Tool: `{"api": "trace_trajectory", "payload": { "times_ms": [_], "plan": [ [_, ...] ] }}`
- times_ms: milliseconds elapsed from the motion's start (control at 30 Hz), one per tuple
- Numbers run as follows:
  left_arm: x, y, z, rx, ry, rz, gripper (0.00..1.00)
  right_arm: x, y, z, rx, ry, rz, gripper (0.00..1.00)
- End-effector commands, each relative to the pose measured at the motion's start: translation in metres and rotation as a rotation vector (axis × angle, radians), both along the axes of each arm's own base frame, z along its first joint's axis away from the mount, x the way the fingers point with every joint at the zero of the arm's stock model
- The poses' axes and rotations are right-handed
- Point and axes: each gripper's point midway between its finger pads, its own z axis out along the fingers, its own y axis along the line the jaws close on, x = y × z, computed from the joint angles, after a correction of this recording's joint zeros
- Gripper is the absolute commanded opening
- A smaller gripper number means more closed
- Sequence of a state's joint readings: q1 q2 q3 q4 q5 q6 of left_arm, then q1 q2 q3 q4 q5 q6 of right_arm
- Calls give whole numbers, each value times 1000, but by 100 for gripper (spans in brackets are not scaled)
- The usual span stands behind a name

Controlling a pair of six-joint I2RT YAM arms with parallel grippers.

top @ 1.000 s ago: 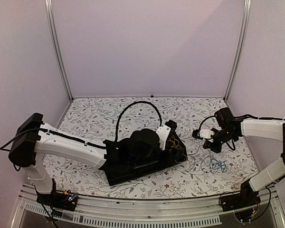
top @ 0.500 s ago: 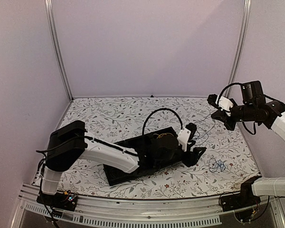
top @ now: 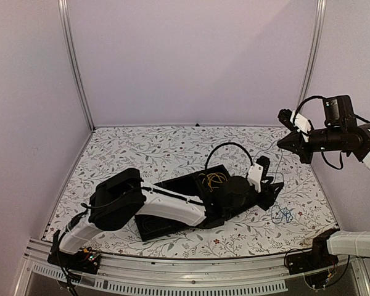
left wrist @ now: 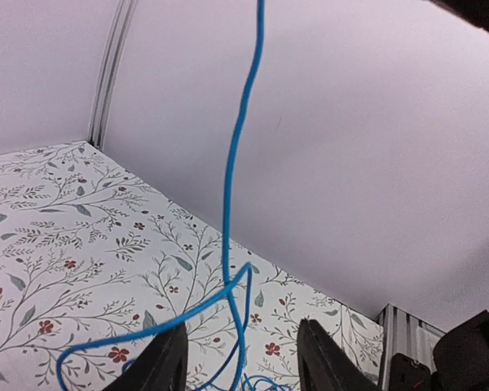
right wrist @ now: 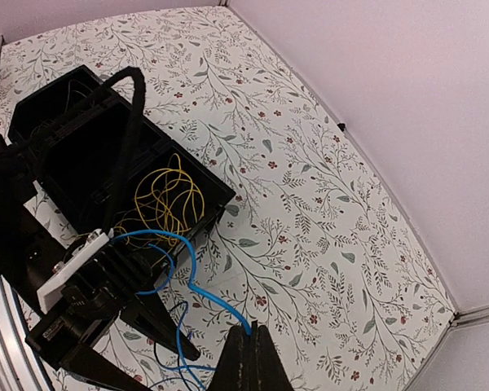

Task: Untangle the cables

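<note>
Right gripper (right wrist: 248, 332) is pressed together on the blue cable (left wrist: 228, 204) and held high by the table's (top: 129, 148) right edge. Left gripper (left wrist: 241, 358) is spread – the cable is run between its fingers. Slack is heaped near the front-right corner – yellow cables (right wrist: 167, 199) are seen in the black box (top: 172, 185).

the table (top: 142, 148), covered in a white cloth printed with grey-green vines and small red flowers, filled the middle of the top view. an open black rectangular box (top: 185, 179) lay slantwise at lower centre. a loose tangle of thin blue cable (top: 282, 214) lay on the cloth at lower right, apart from the box.
</note>
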State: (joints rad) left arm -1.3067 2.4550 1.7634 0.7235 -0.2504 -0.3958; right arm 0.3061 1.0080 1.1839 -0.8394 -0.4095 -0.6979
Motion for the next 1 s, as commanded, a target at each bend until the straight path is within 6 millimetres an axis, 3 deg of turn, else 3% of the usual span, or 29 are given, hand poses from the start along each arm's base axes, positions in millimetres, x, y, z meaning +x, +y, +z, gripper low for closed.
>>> {"api": "trace_trajectory", "payload": {
  "times_ms": [0, 133, 367, 533, 767, 933, 967],
  "plan": [
    [-2, 14, 4, -40, -8, -3, 43, -10, 3, 14, 58, 5, 14, 0],
    [-3, 36, -4, -39, -16, 18, 23, -11, 6, 20, 82, -2, 22, 0],
    [-6, 57, -9, -54, -3, 31, 0, -9, 6, 20, 87, -5, 13, 0],
    [-8, 63, -5, -69, -13, 29, 0, -8, 3, 19, 84, -9, -2, 0],
    [-12, 93, 17, -113, -33, 54, 0, -3, -4, 18, 64, -31, -49, 0],
    [5, 100, 12, -61, 6, 143, 0, -5, -1, 22, 88, -24, -33, 0],
    [9, 99, 9, -53, 19, 155, 6, -5, 0, 22, 92, -21, -29, 0]
  ]
}}
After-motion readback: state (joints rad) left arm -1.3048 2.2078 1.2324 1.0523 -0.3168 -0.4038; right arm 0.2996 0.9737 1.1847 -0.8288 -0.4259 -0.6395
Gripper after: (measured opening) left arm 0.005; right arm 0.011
